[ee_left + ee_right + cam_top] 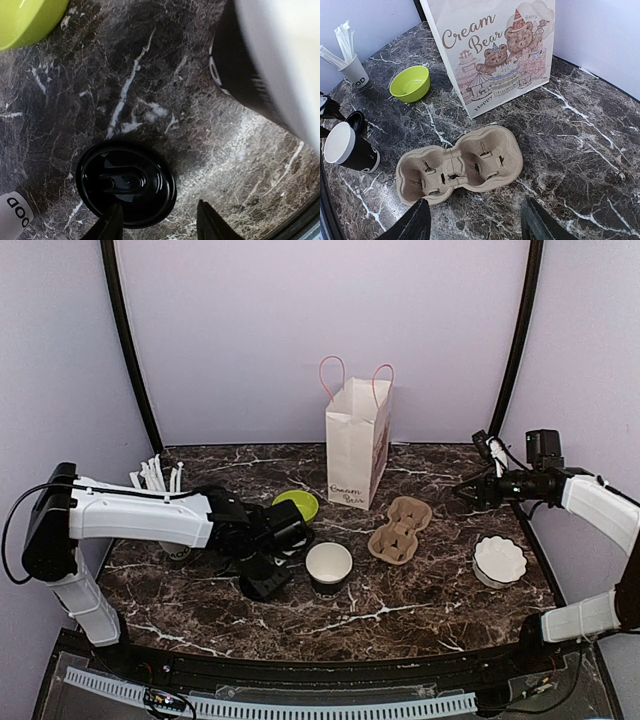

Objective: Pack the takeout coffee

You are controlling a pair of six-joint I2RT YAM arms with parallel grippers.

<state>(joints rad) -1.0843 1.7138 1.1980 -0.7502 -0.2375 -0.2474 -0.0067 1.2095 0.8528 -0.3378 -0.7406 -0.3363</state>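
Observation:
The coffee cup, black with a white rim and inside, stands open and upright at the table's middle. It also shows in the left wrist view and the right wrist view. Its black round lid lies flat on the marble, left of the cup. My left gripper is open just above the table. One finger overlaps the lid's near edge and the other is over bare marble. In the top view the left gripper covers the lid. My right gripper is open and empty, held above the table at the far right.
A white paper bag stands at the back centre. A brown pulp cup carrier lies right of the cup. A lime-green bowl, a white scalloped bowl and a white cup of straws also stand on the table.

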